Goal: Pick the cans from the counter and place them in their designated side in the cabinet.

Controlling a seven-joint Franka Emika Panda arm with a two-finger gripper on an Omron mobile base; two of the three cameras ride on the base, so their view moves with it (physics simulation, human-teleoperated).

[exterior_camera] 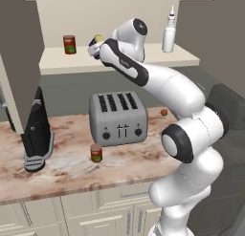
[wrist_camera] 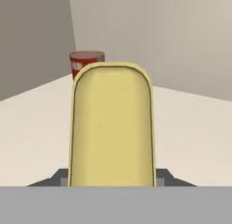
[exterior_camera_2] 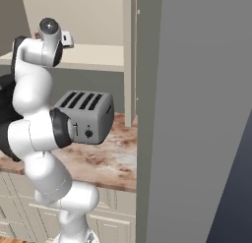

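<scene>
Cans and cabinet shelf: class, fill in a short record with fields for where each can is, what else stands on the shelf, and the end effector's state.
held can: yellow-topped can in the end effector, over the shelf
shelf can: red-brown can, upright, left part of shelf
counter can: second red-brown can, upright on the counter, in front of the toaster
also on shelf: white squeeze bottle, right end
end effector: shut on the held can

Beige wall [exterior_camera: 86,20] (plain), tall grey panel [exterior_camera_2: 197,114] at right.

You've got one red-brown can [exterior_camera: 70,44] upright on cabinet shelf [exterior_camera: 158,59], another [exterior_camera: 96,153] on counter [exterior_camera: 57,170]; yellow-topped can [wrist_camera: 112,123] over shelf.
</scene>
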